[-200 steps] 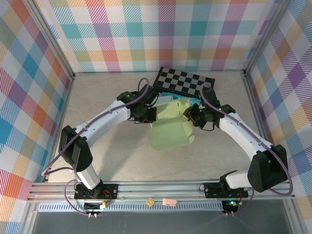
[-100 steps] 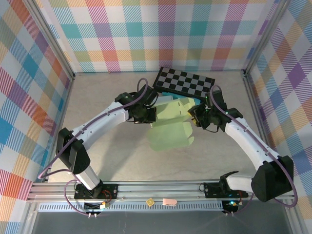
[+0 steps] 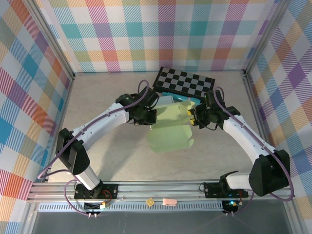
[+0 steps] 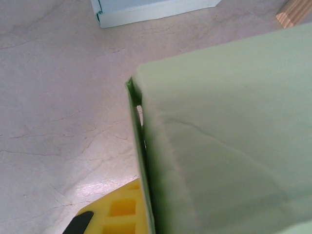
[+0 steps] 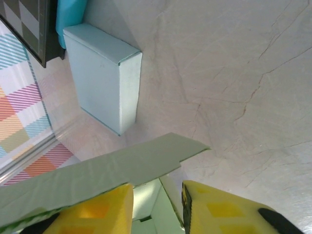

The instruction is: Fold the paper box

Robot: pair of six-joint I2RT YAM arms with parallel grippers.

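Top view, L to R: left gripper [image 3: 147, 116] is clenched on the left edge of the pale green paper box [image 3: 170, 130]. The box is held up part-folded over mid-table [image 3: 97, 97], between both arms. The grip prob. pins the sheet so it can't slide while the other side is worked. Right gripper [image 3: 192, 117] sits at the box's right edge, jaws part-spread w/ nothing pinched. Its wrist view shows a flap [image 5: 112, 173] resting across one yellow finger [image 5: 92, 209], likely to nudge it inward. Behind: checkerboard [image 3: 185, 83] and small light-blue box [image 5: 105, 83].
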